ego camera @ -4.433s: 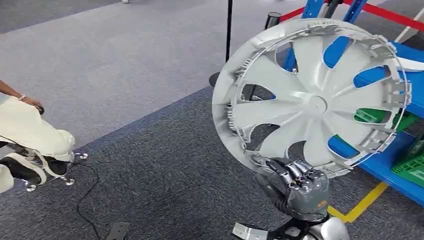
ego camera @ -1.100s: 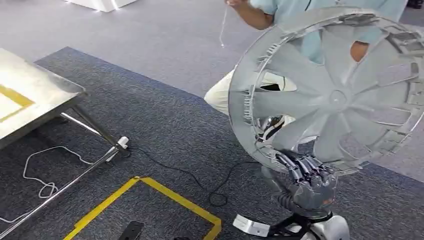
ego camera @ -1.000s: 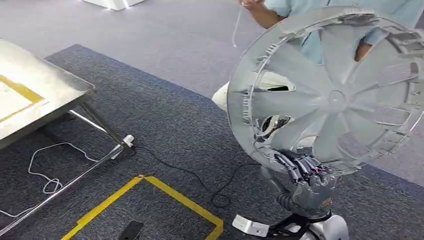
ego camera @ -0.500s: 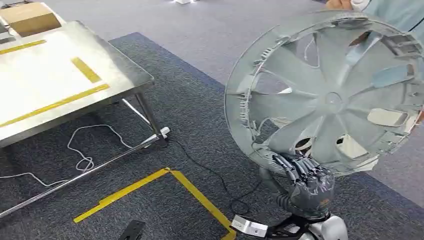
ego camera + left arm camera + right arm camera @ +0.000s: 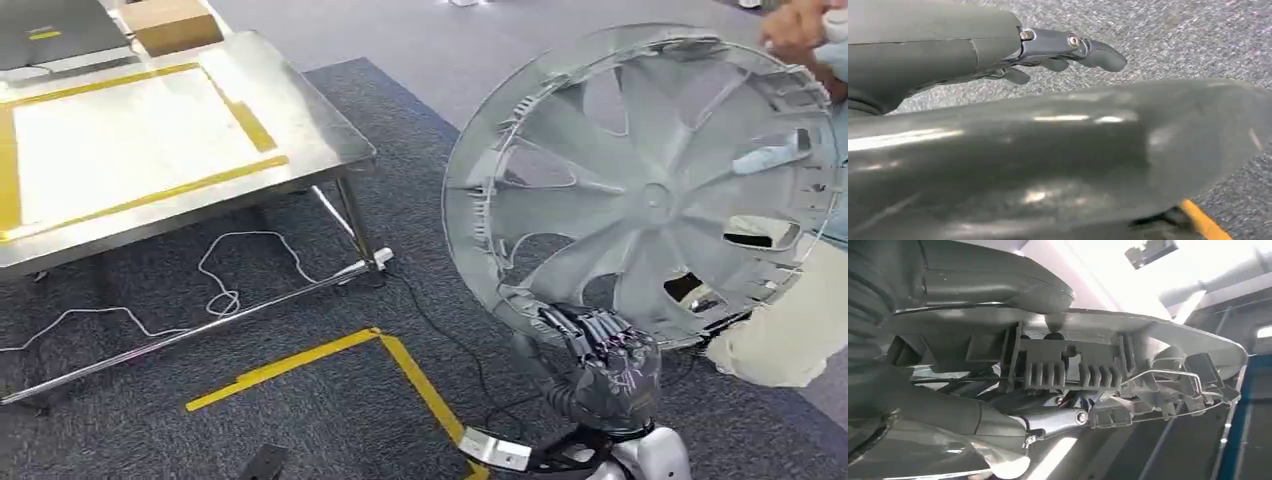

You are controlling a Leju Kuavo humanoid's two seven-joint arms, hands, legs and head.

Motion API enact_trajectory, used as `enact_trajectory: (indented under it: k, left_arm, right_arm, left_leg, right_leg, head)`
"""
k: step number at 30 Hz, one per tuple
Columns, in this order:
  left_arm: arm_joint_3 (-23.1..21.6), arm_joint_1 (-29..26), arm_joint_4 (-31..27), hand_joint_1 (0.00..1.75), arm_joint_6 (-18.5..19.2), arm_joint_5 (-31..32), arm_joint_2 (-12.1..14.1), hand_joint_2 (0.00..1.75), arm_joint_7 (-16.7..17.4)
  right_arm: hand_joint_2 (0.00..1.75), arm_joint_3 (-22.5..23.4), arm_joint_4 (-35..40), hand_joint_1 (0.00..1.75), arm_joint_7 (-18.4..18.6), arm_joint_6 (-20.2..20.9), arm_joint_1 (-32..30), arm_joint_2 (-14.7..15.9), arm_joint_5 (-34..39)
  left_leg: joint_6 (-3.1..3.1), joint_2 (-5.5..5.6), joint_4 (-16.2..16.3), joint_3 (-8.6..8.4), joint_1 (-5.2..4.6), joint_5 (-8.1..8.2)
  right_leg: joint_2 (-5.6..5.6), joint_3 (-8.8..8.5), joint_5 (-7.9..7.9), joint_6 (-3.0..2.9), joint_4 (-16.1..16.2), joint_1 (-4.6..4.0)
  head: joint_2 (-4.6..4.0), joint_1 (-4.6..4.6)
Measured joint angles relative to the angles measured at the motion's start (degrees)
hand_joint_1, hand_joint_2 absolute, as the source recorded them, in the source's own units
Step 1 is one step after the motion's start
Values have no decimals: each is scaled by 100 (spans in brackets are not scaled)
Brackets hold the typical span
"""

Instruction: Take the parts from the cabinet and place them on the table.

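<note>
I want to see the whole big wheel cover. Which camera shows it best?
The head view: the wheel cover shows whole, spokes and rim, with the right hand gripping its lower edge. The right wrist view shows its rim clips close up.

Head view: high, facing forward and down over carpet, bench (image 5: 180, 130) at upper left, right robot hand (image 5: 605, 365) low and near. Right wrist view: very close behind that hand, sharing the wheel cover (image 5: 640, 190) rim. Left wrist view: close, facing carpet past the left robot hand (image 5: 1048, 47).
</note>
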State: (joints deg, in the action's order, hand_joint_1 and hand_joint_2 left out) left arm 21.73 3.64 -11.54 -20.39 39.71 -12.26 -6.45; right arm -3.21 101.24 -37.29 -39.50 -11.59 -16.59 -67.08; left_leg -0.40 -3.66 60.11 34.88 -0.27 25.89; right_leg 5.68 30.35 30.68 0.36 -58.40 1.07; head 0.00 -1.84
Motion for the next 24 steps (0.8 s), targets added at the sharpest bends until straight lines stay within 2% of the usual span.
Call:
enact_trajectory:
  k: [1,2,3,5,6,7,8,9,10,11,12,14,15,16,17,18,19,20,21,22,23,24]
  left_arm:
    - [9,10,0,0,2,0,-7,0,0]
    - [15,31,0,0,6,0,-7,0,-4]
    - [22,20,0,0,6,0,-7,0,-4]
    - [31,-3,0,0,9,0,-2,0,-4]
    - [33,-11,0,0,15,0,-8,0,-2]
    - [39,-12,0,0,20,2,-9,0,-2]
    - [41,5,0,0,20,2,-11,0,-2]
    - [44,15,0,0,33,15,-13,0,-2]
    - [44,17,0,0,33,24,-18,0,0]
    - [46,16,0,0,33,26,-17,0,4]
    - [48,11,0,0,31,30,-17,0,13]
    - [55,6,0,0,33,39,-17,0,33]
    - [59,6,0,0,33,46,-22,0,35]
    - [61,23,0,0,33,52,-24,0,39]
    - [66,23,0,0,33,52,-24,0,42]
    - [66,14,0,0,35,57,-22,0,42]
    - [66,-3,0,0,35,68,-24,0,46]
    - [70,-7,0,0,35,72,-7,0,50]
    - [70,-13,0,0,33,77,-18,0,52]
    - [72,-1,0,0,33,90,-20,0,52]
    - [74,13,0,0,33,87,-13,0,52]
    - [74,19,0,0,35,90,-13,0,52]
  right_arm:
    - [175,0,-2,175,0,0,3,0,0]
    - [175,0,-2,175,0,0,2,0,0]
    - [175,0,-4,175,0,0,5,0,0]
    - [175,-9,-13,175,0,0,13,0,-2]
    - [175,-26,-13,175,0,0,15,-2,-7]
    - [175,-33,-15,175,0,0,22,0,-4]
    - [175,-33,-15,175,0,0,26,0,-4]
    - [175,-31,-20,175,0,0,29,2,-18]
    - [175,-31,-31,175,0,0,28,2,-22]
    - [175,-31,-39,175,0,0,27,2,-24]
    - [175,-31,-53,175,0,0,28,2,-22]
    - [175,-31,-63,175,0,0,28,2,-28]
    - [175,-31,-63,175,0,0,29,2,-35]
    - [175,-31,-72,175,0,0,28,4,-57]
    - [175,-33,-72,175,2,0,41,4,-70]
    - [175,-44,-85,175,7,0,48,4,-70]
    - [175,-50,-103,175,9,0,56,4,-50]
    - [175,-52,-116,175,7,0,56,4,-44]
    - [175,-52,-118,175,7,0,59,4,-37]
    - [175,-52,-118,175,4,0,57,4,-31]
    - [175,-48,-124,175,4,0,56,4,-31]
    - [175,-48,-136,175,4,0,57,4,-37]
  left_leg:
    - [50,-170,-78,-20,-91,45]
    - [94,-111,-72,0,-86,54]
    - [112,-46,-77,18,-92,59]
    - [173,118,-105,20,-94,56]
    - [216,200,-179,-53,-44,34]
    - [236,271,-192,-77,-17,27]
    - [244,354,-190,-70,-6,29]
    - [255,435,-189,-66,-4,27]
    - [267,511,-188,-67,-7,35]
    - [271,603,-184,-76,-10,38]
    - [271,697,-182,-95,-12,43]
    - [254,881,-175,-130,-12,59]
    - [232,953,-169,-127,-2,74]
    - [205,1000,-121,-98,-42,90]
    - [189,1055,-116,-56,-9,79]
    - [155,1095,-130,-33,10,65]
    - [106,1132,-155,-32,35,49]
    - [84,1175,-134,-32,11,66]
    - [48,892,-70,-22,-19,124]
    - [-4,624,163,82,-20,278]
    - [-40,499,555,259,-4,483]
    - [-63,446,1012,475,15,681]
  right_leg:
    - [57,-4,22,39,-12,-53]
    - [115,-1,26,64,0,-51]
    - [176,-18,42,93,4,-52]
    - [336,-98,65,154,58,-51]
    - [313,-117,129,200,62,-42]
    - [-19,-14,302,213,-209,-26]
    - [-246,206,505,219,-658,-28]
    - [-404,493,684,218,-1174,-22]
    - [-487,735,784,211,-1558,-26]
    - [-529,875,736,196,-1700,-33]
    - [-553,865,539,177,-1555,-39]
    - [-640,556,-57,134,-700,-38]
    - [-879,393,-278,119,-231,-26]
    - [-1089,336,-210,111,-87,9]
    - [-1051,250,-169,106,-32,-3]
    - [-1032,265,-172,97,-29,-20]
    - [-999,260,-175,64,-33,-39]
    - [-939,236,-197,30,10,13]
    - [-893,204,-202,8,29,16]
    - [-837,184,-187,-22,30,14]
    - [-786,171,-173,-47,30,3]
    - [-730,157,-158,-68,29,-4]
  head:
    - [0,-4]
    - [0,-5]
    - [0,42]
    - [0,35]
    - [0,32]
    - [0,68]
    - [0,105]
    - [0,133]
    - [0,131]
    - [0,129]
    - [0,131]
    - [0,131]
    - [0,133]
    - [0,120]
    - [0,131]
    - [0,116]
    - [0,131]
    - [0,127]
    - [0,116]
    - [0,39]
    - [0,46]
    - [0,41]
